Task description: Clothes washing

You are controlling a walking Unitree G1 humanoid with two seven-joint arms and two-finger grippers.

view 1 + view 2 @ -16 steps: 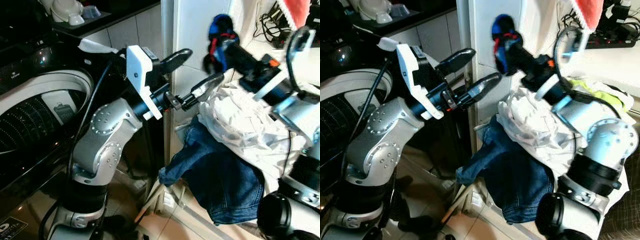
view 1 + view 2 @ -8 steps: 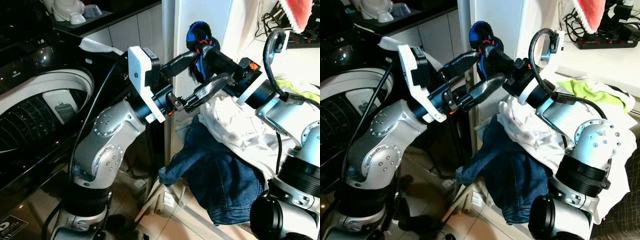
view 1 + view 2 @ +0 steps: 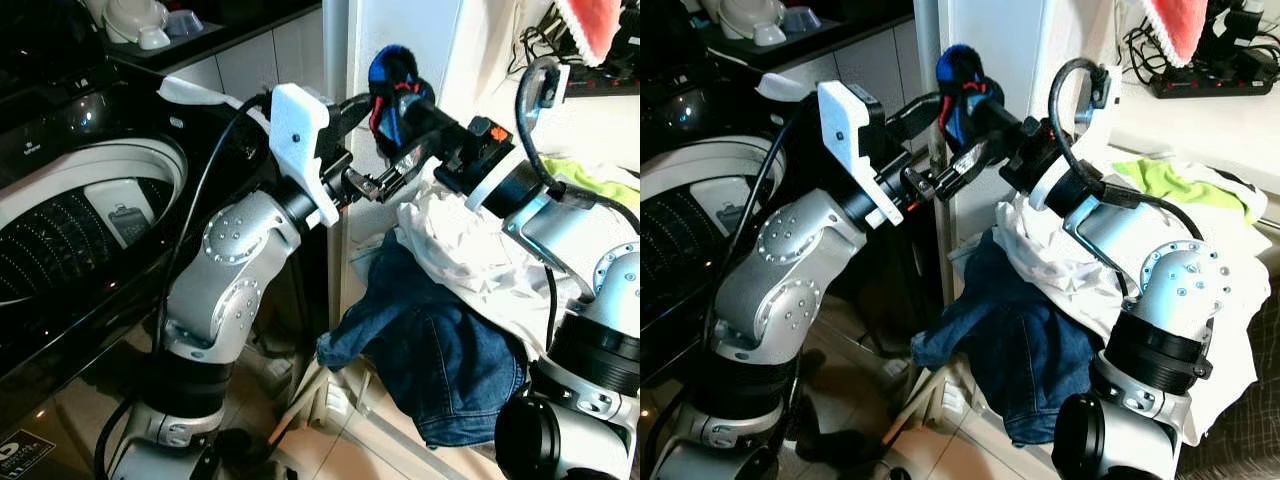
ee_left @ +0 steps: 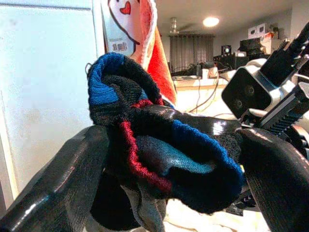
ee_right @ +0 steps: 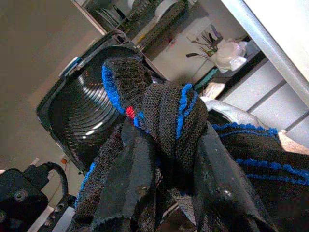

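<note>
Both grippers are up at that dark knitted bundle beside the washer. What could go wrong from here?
1. The black, blue and red knitted bundle sits clamped in the right gripper while the left gripper brackets it; an unsynchronised handover could drop it to the tiled floor short of the open washing machine drum.
2. The two grippers meet very closely, so fingers might collide.
3. The blue denim jeans overhang the pile's edge and could slide off if an arm brushes them.

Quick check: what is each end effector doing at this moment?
Left end effector: open, its fingers on either side of the knitted sock.
Right end effector: closed on the same sock, held up between the two arms.
</note>
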